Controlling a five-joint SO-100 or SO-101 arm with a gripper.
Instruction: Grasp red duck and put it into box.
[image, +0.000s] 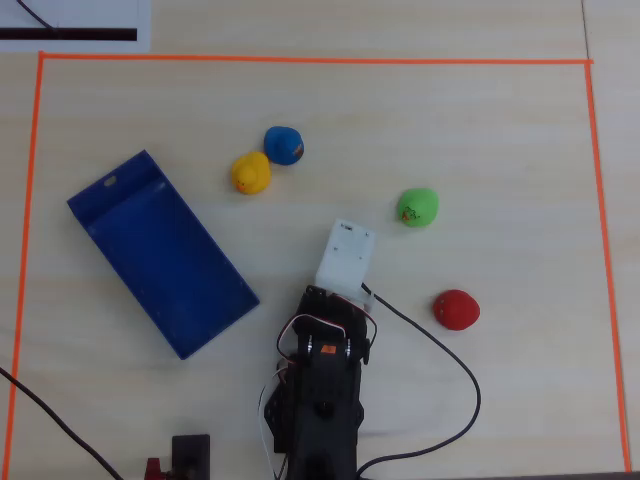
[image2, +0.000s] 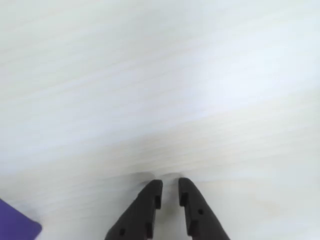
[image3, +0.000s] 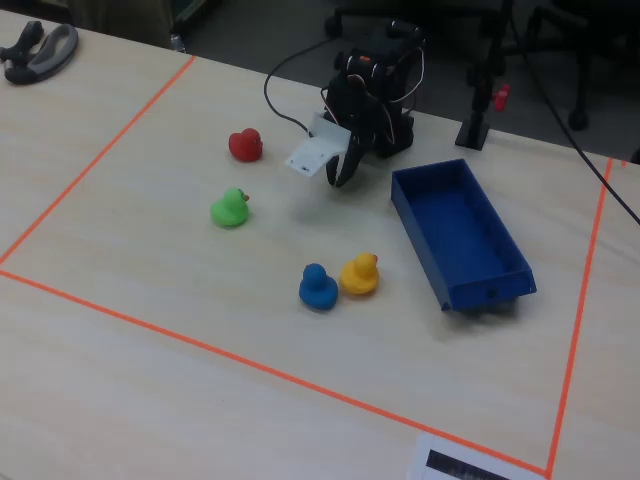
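The red duck (image: 457, 309) sits on the table to the right of the arm in the overhead view; in the fixed view the duck (image3: 245, 145) is left of the arm. The dark-blue box (image: 160, 250) lies empty at the left, also seen in the fixed view (image3: 460, 235); one corner of it (image2: 15, 225) shows in the wrist view. My gripper (image2: 170, 184) hovers over bare table, jaws almost together with a thin gap, holding nothing. In the overhead view it is hidden under the white camera mount (image: 345, 255). The red duck is out of the wrist view.
A green duck (image: 417, 208) sits beyond the red one. A yellow duck (image: 251, 173) and a blue duck (image: 283, 145) stand together farther out. Orange tape (image: 300, 60) frames the work area. A black cable (image: 450, 360) loops near the red duck.
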